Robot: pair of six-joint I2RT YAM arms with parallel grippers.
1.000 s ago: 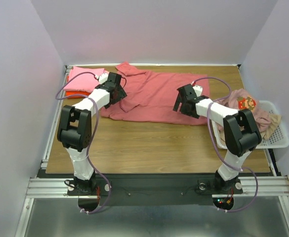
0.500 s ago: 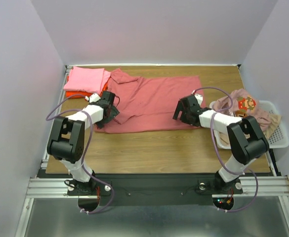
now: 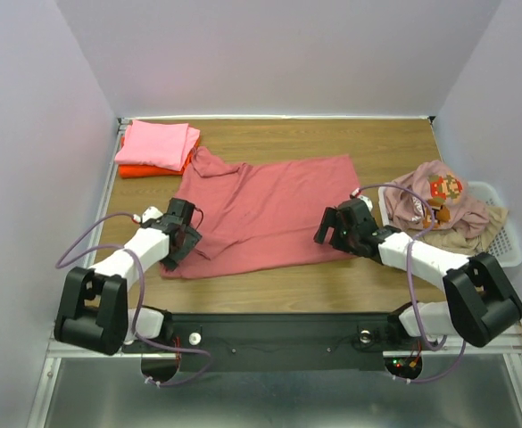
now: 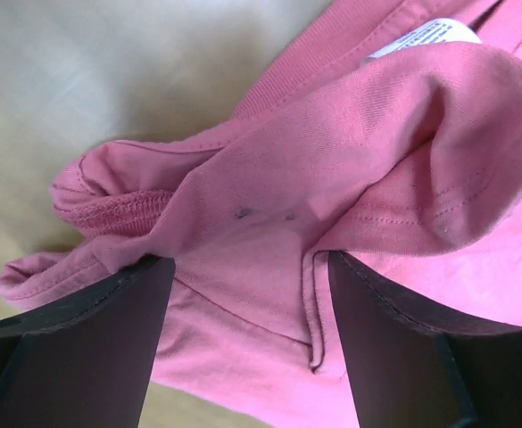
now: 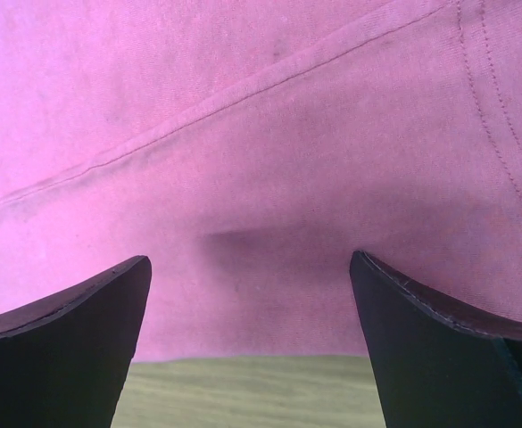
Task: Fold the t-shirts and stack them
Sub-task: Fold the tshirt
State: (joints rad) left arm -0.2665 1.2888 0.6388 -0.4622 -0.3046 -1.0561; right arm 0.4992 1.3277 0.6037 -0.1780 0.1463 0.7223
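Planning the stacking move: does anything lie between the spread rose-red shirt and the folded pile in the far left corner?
Nothing visible does. The rose-red t-shirt has its far left corner right beside the folded light pink t-shirt on the orange t-shirt; the white basket sits at the right edge.

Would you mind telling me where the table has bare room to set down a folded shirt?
The table is bare along its far edge, from the folded stack to the right corner, behind the rose-red shirt. A strip lies along the near edge. The shirt crowds the middle, the basket the right.
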